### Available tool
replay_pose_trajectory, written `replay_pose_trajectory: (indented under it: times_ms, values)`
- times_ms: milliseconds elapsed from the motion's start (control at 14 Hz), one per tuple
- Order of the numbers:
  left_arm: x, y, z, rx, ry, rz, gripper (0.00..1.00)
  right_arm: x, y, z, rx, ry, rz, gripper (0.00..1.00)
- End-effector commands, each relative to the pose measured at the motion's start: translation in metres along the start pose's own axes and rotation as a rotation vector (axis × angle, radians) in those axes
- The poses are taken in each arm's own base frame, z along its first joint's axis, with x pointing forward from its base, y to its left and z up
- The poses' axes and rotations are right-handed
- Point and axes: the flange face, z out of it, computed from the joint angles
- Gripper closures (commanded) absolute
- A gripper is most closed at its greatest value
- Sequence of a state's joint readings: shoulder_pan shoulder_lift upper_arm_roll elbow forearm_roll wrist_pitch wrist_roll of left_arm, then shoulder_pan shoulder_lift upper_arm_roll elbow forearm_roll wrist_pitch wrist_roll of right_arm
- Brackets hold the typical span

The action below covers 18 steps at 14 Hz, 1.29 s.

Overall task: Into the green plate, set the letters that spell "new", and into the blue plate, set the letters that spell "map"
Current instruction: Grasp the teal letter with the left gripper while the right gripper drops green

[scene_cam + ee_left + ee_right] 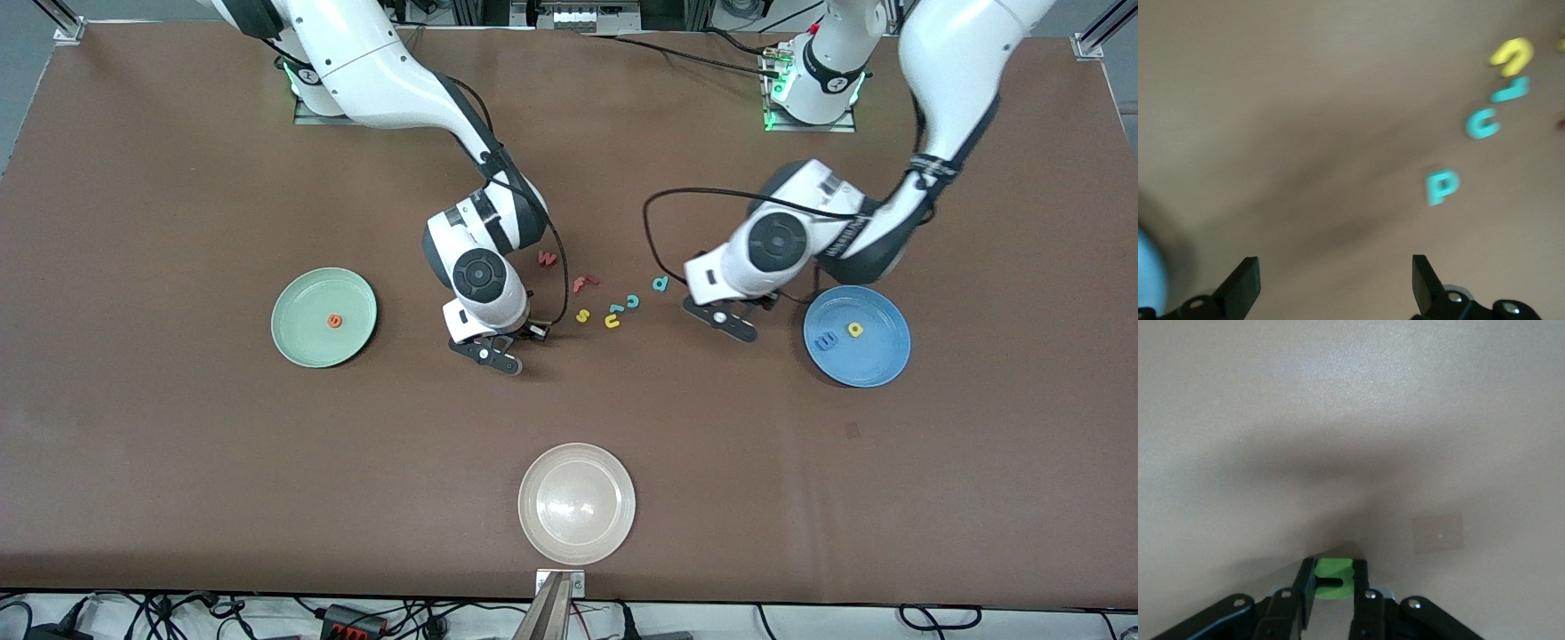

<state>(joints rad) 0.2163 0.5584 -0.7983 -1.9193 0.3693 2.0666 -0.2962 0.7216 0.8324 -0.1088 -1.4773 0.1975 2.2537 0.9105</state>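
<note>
My right gripper (1333,583) is shut on the green n (1333,579), low over the table by the loose letters (540,333). The orange e (334,321) lies in the green plate (307,342). The pinkish-red w (548,259) rests on the table beside the right arm's wrist. The blue plate (867,364) holds the blue m (827,341) and the yellow a (855,329). My left gripper (766,302) hangs open and empty (1336,280) between the blue plate and the teal p (660,284) (1441,186).
Between the two grippers lie a red f (584,283), a yellow s (582,315), a yellow u (613,321) and a teal c (633,301). A whitish-beige plate (577,503) sits near the table's front edge.
</note>
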Motion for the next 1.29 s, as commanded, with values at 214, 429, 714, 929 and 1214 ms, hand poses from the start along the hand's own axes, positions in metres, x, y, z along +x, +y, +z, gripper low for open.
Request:
replay_pose_trajectory:
  times_ms: [214, 429, 714, 929, 1214]
  values:
    - [0.007, 0.052, 0.044, -0.086, 0.071, -0.093, 0.0, 0.049, 0.043, -0.072, -0.022, -0.071, 0.027, 0.91]
    - [0.0, 0.056, 0.07, -0.025, 0.106, -0.04, 0.0, 0.09, 0.119, -0.097, -0.094, -0.158, -0.045, 0.91]
    - [0.004, 0.062, 0.093, -0.006, 0.133, -0.005, 0.28, 0.11, 0.22, -0.068, -0.154, -0.225, -0.121, 0.91]
    - [0.003, 0.064, 0.094, -0.007, 0.129, -0.037, 0.61, 0.114, 0.259, -0.045, -0.175, -0.244, -0.129, 0.9]
    - [0.003, 0.06, 0.091, 0.002, 0.127, -0.061, 0.88, 0.118, 0.273, -0.043, -0.182, -0.258, -0.109, 0.88]
